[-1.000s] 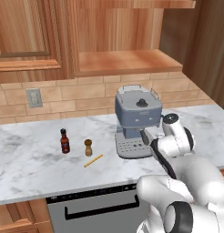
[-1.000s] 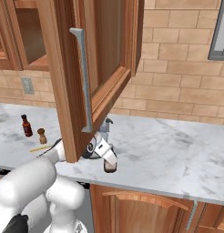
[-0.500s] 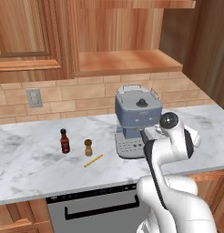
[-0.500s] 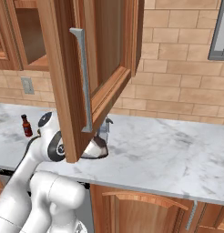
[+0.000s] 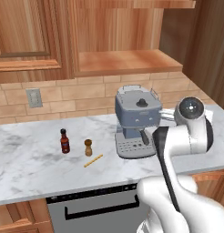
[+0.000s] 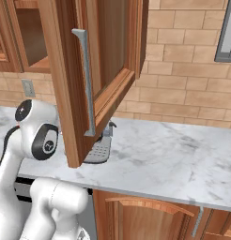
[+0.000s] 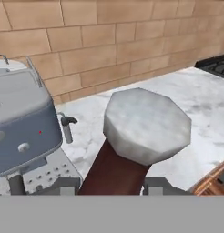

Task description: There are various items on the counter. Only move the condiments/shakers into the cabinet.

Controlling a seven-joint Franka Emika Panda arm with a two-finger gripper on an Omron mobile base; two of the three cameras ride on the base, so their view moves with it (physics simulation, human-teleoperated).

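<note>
The two-finger gripper was clamped on a dark brown glass bottle with a grey faceted cap, held above the white-grey marble counter beside the grey espresso machine; carrying step judged under way, next a lift toward the open light-wood cabinet.

White arm bent at the elbow, wrist raised over the counter, pincer closed on dark brown bottle
</note>
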